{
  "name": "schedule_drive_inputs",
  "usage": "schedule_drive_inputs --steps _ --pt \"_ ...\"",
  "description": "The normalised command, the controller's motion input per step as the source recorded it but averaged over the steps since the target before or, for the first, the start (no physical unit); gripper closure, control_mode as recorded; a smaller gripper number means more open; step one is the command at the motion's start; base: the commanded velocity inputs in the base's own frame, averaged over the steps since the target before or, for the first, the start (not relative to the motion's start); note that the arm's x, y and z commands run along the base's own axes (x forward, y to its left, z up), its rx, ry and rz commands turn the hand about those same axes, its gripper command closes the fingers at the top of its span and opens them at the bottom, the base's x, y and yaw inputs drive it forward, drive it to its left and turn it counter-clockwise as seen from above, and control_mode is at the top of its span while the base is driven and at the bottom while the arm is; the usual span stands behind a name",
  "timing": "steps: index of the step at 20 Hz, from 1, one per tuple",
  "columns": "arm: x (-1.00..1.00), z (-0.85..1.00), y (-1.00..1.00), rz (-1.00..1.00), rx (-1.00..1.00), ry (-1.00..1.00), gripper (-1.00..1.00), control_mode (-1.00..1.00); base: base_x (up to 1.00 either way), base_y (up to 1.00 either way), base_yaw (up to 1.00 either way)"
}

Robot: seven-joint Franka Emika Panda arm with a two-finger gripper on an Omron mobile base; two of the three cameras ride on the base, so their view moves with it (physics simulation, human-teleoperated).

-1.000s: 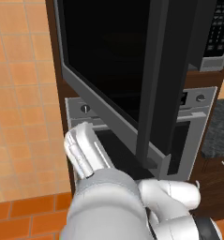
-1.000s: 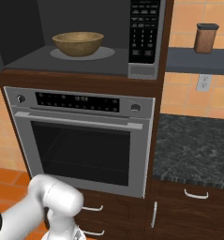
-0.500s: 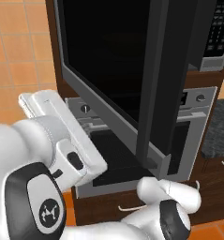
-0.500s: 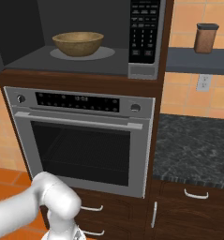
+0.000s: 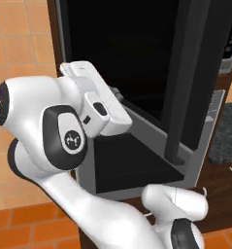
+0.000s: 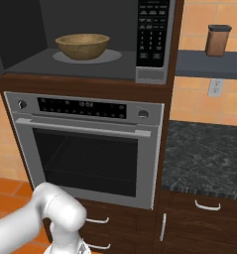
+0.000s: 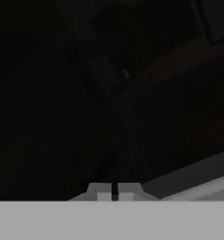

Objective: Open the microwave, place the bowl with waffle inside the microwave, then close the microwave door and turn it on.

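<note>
The microwave (image 6: 95, 64) stands open above the oven. Inside it, on the dark floor, sits the bowl with waffle (image 6: 83, 45), a brown round bowl whose contents I cannot make out from this side. The black keypad strip (image 6: 152, 32) is to its right. The microwave door (image 5: 117, 53) is swung wide out, its black glass facing the left base view. My arm's white hand (image 5: 95, 99) is raised close in front of that door's lower part. In the hand view my gripper (image 7: 114, 193) is shut on nothing, facing dark surfaces.
A silver oven (image 6: 85, 154) with a horizontal bar handle sits below the microwave. To the right are a dark stone counter (image 6: 207, 154), a brown canister (image 6: 218, 40) on a shelf, and wooden drawers (image 6: 204, 223). Orange tiles cover wall and floor.
My arm has swung up from low in front of the oven, so the hand now sits high before the open door. The door has swung partway toward closed; the bowl and the base have not moved.
</note>
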Motion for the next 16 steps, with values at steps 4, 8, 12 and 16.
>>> schedule_drive_inputs --steps 4,8,12,16 --pt "0.99 0.10 -1.00 0.00 -0.08 -0.15 1.00 -1.00 0.00 0.00 0.00" --pt "1.00 0.28 -0.86 0.05 -0.06 -0.22 1.00 -1.00 0.00 0.00 0.00" --pt "0.92 0.79 -0.35 0.16 0.02 -0.19 1.00 -1.00 0.00 0.00 0.00" --pt "0.91 0.89 -0.02 0.21 0.08 -0.04 1.00 -1.00 0.00 0.00 0.00"
